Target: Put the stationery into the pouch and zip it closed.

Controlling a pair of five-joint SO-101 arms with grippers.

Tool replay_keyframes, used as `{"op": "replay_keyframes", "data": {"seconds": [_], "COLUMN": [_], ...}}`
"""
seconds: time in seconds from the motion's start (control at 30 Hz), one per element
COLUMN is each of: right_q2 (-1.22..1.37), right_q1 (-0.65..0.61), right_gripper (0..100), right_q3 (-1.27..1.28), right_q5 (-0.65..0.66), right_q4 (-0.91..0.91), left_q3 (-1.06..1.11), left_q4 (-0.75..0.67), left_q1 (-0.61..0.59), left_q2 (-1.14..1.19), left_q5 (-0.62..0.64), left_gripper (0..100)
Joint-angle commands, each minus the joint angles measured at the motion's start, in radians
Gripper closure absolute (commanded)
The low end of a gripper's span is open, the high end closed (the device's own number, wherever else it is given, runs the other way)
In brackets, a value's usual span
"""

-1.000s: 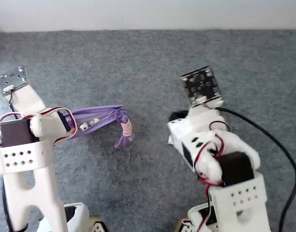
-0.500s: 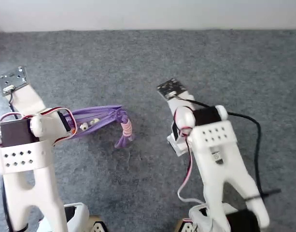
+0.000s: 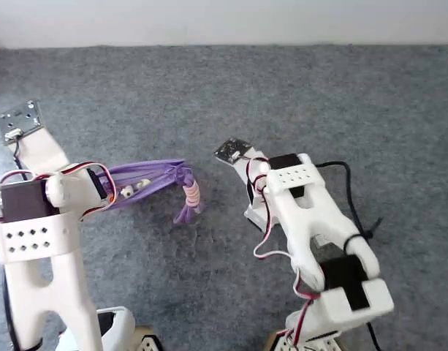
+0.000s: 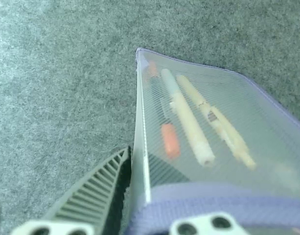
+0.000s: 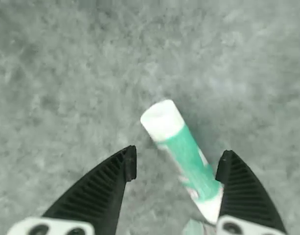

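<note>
Our right claw (image 5: 179, 157) stands apart around a green marker (image 5: 185, 152) on the counter (image 5: 66, 73); our left claw (image 4: 140, 193) clamps the pouch (image 4: 213, 122).

A fixed camera high overhead looks steeply down on the grey surface (image 3: 319, 95). A pale wall strip (image 3: 224, 22) runs along the far edge, and the left arm (image 3: 41, 219) and right arm (image 3: 311, 219) come in from the near edge. The left wrist camera sits just behind the left tool (image 4: 140, 186) and looks along its fingers, very close to the pouch (image 4: 203, 127). The high view shares that pouch (image 3: 147, 178), seen from farther off beside the left arm. The right wrist camera looks out between the right tool (image 5: 179, 155) fingers, close above the same grey surface.
</note>
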Motion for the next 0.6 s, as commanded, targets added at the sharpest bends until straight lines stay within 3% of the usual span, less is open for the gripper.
{"op": "replay_keyframes", "data": {"seconds": [0.0,0.1,0.13,0.2,0.57], "right_q2": [0.041,0.053,0.051,0.036,-0.351], "right_q1": [-0.005,0.001,0.013,0.036,0.114], "right_gripper": [81.2,98.2,99.7,95.0,99.1], "right_q3": [-0.055,-0.054,-0.052,-0.052,-0.054], "right_q5": [0.014,0.014,0.012,0.009,0.006], "right_q4": [-0.054,-0.077,-0.074,-0.044,0.268], "left_q3": [0.002,0.002,0.002,0.002,0.002], "left_q4": [0.015,0.015,0.015,0.015,0.015], "left_q1": [-0.012,-0.012,-0.012,-0.012,-0.012], "left_q2": [0.015,0.015,0.015,0.015,0.015], "left_q5": [0.020,0.020,0.020,0.020,0.021], "left_gripper": [99,99,99,99,99]}}
